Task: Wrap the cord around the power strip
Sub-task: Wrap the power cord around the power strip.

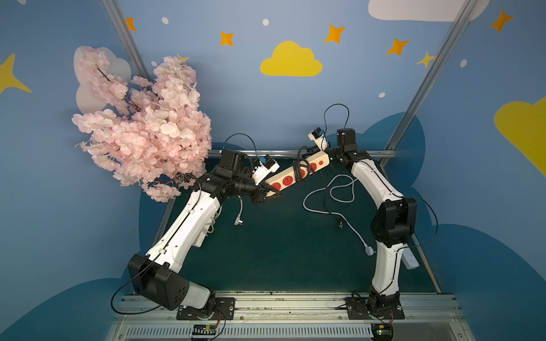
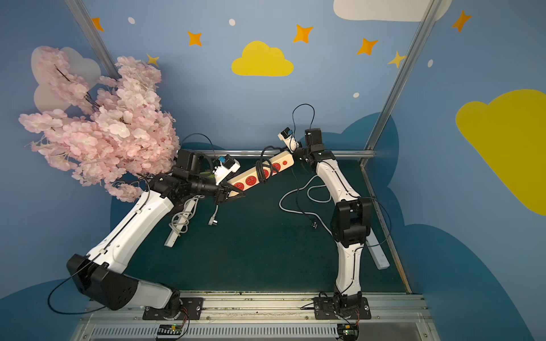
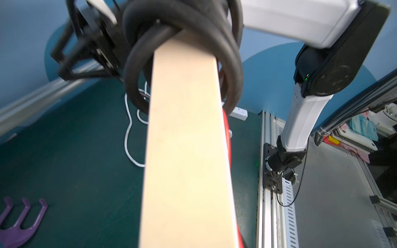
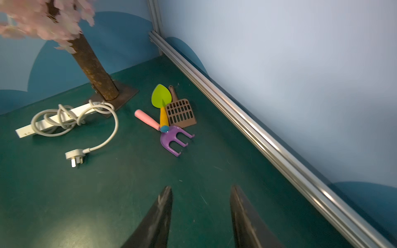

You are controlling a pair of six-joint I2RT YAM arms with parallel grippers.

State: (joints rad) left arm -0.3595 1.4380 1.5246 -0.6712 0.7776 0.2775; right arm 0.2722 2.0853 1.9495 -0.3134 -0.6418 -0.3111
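A cream power strip point(image 1: 297, 172) with red sockets hangs tilted above the green mat, in both top views. My left gripper point(image 1: 273, 193) is shut on its lower left end. The black cord point(image 1: 300, 165) is looped in several turns around the strip's middle. Its free end drops to the mat and ends in a black plug point(image 1: 339, 223). The left wrist view shows the strip's plain side point(image 3: 187, 139) running up the middle of the frame, with the cord coils point(image 3: 214, 43) around it. My right gripper point(image 4: 201, 187) stands open and empty, close to the strip's far upper end point(image 1: 330, 152).
A white power strip wrapped in its own cord point(image 2: 177, 227) lies under the left arm, by the pink blossom tree point(image 1: 141, 127). Another white strip point(image 2: 378, 257) and its loose white cord point(image 1: 325, 200) lie on the right. Toy garden tools point(image 4: 171, 120) sit near the back rail point(image 4: 257, 137).
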